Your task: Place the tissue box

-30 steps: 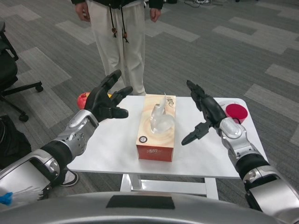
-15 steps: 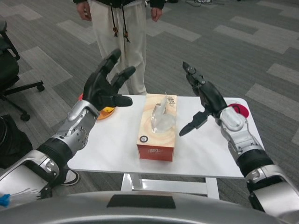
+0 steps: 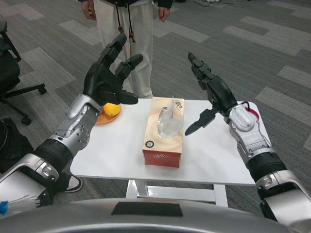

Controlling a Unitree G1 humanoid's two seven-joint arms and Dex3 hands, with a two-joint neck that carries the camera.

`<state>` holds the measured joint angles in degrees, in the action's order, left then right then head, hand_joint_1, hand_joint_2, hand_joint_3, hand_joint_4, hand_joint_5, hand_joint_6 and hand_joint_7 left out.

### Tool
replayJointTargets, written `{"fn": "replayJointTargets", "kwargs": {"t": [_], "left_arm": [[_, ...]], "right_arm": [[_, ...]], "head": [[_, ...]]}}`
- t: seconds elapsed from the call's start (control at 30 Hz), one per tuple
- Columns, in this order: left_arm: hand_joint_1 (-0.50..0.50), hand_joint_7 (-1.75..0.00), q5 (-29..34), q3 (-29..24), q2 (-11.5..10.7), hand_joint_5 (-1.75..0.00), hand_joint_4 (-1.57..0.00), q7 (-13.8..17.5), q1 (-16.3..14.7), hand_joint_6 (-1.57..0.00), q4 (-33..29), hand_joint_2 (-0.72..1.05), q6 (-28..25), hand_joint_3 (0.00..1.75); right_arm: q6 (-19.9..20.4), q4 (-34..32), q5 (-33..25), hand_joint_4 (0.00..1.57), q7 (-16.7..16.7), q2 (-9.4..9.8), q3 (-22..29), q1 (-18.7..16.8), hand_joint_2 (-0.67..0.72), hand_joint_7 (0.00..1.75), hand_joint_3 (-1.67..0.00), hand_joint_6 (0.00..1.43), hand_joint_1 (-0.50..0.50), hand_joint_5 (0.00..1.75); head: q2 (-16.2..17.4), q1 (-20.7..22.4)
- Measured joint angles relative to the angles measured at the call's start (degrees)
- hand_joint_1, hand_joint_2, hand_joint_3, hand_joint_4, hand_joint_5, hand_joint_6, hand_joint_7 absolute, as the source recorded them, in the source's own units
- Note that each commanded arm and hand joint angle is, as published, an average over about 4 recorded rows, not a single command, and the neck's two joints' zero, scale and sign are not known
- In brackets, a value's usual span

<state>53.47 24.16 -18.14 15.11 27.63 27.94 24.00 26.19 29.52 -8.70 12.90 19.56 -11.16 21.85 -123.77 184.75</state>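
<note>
White table [image 3: 214,160] stood as the base of the scene; all places below are given from the tissue box. A person [image 3: 127,34] stood beyond the box, past the far edge of the table, facing it, only trunk and legs in view. An office chair [image 3: 12,73] sat far to the left of the box, off the table on the carpet.

Tissue box [image 3: 164,131], orange, lay flat on the table about mid-width, long side running away from the robot, a tissue standing up from its top slot. Nothing touched it.

Left hand [image 3: 108,80] hung in the air up and left of the box, well apart from it, fingers spread, palm turned toward the box, holding nothing. Right hand [image 3: 211,94] hung up and right of the box, fingers likewise apart and empty, thumb pointing down toward the box top but clear of it. Judged: hands on either flank with palms facing in suit a two-sided clamp on the box's long walls.

Orange plate [image 3: 106,117] lay left of the box near the table's far left corner, a yellow fruit [image 3: 112,108] on it. A red round object [image 3: 249,112] lay right of the box, mostly hidden behind the right forearm.
</note>
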Motion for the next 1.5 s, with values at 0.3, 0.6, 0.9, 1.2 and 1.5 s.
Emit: {"fn": "replayJointTargets", "kwargs": {"t": [0.3,0.6,0.9,1.2,1.5], "left_arm": [[0.50,-0.21,-0.13,-0.21,-0.17,-0.82,0.00,0.00,-0.46,0.00,-0.71,0.41,0.00,0.07],[0.50,-0.21,-0.53,-1.08,-0.51,-0.82,0.00,0.00,-0.66,0.00,-0.73,0.54,0.00,0.02],[0.50,-0.21,-2.80,-2.08,-0.80,-0.87,0.00,0.05,-1.05,0.00,-0.79,0.94,0.00,0.02],[0.50,-0.21,-1.77,-2.26,-0.83,-0.95,0.00,0.96,-1.10,0.00,-0.92,-0.39,0.04,0.09],[0.50,-0.21,-1.74,-2.26,-1.01,-0.92,0.00,1.10,-0.70,0.00,-0.34,-0.64,2.36,0.09]], "right_arm": [[0.15,-0.36,-0.06,0.00,0.00,0.00,0.26,-0.03,0.15,0.00,-0.16,0.00,-0.09,0.10],[0.35,-0.46,-0.09,0.00,-0.02,0.00,0.76,-0.07,0.15,0.00,-0.16,0.00,-0.10,0.10],[0.42,-0.56,-0.10,0.00,-0.03,0.03,1.09,-0.12,0.17,0.00,-0.16,0.00,-0.08,0.10],[0.43,-0.64,-0.10,0.00,-0.04,0.08,1.84,-1.30,0.17,0.00,-0.16,0.00,-0.08,0.10],[0.47,0.27,-0.10,0.00,-0.11,-0.68,2.82,-1.37,0.15,0.00,-0.16,0.00,-0.08,0.10]], "head": [[-0.41,-0.03],[-0.53,0.51],[-0.79,-0.11],[-1.98,-0.54],[-1.50,-0.47]]}}
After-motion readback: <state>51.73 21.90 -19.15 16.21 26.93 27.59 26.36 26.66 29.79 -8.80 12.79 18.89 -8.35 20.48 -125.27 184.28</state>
